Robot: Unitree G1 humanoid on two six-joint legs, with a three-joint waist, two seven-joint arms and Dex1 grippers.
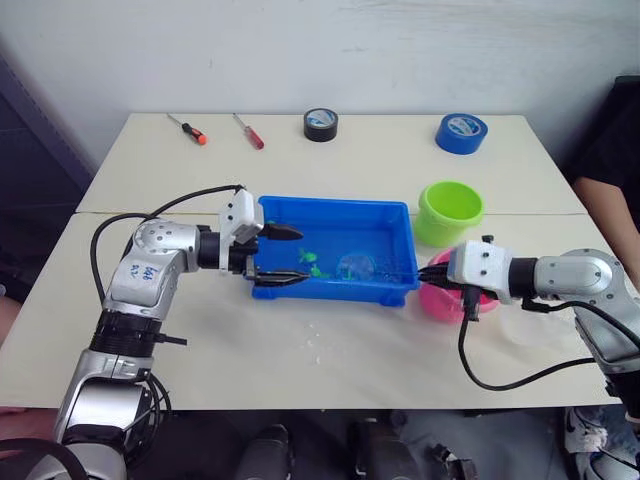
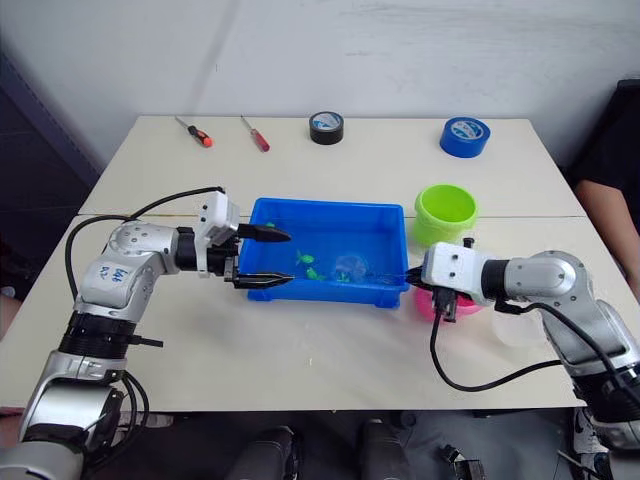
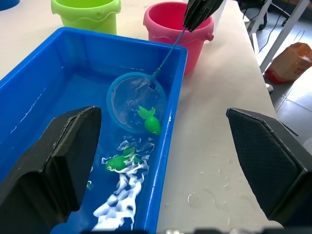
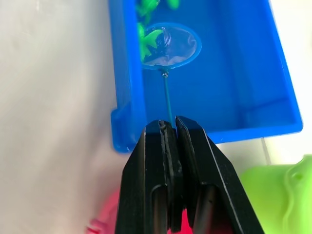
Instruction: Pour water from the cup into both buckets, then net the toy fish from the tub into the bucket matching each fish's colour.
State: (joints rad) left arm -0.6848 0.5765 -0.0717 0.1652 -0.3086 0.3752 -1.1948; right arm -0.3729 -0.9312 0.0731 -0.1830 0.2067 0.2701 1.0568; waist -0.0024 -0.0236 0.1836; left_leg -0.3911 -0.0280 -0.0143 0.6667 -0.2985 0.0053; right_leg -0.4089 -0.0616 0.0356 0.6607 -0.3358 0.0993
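On a pale table (image 1: 330,350), the left gripper (image 1: 285,256) reaches over the left end of the bright blue tub (image 1: 395,218), its two black fingers spread wide and holding nothing. Inside the tub, green toy fish (image 3: 150,120) lie in shallow water; one sits at the rim of the net (image 3: 136,101), whose hoop rests in the tub. The right gripper (image 4: 170,127) pinches the net's thin handle, fingers closed on it. The pink bucket (image 3: 179,26) sits beneath that gripper, the lime green bucket (image 1: 450,210) just behind.
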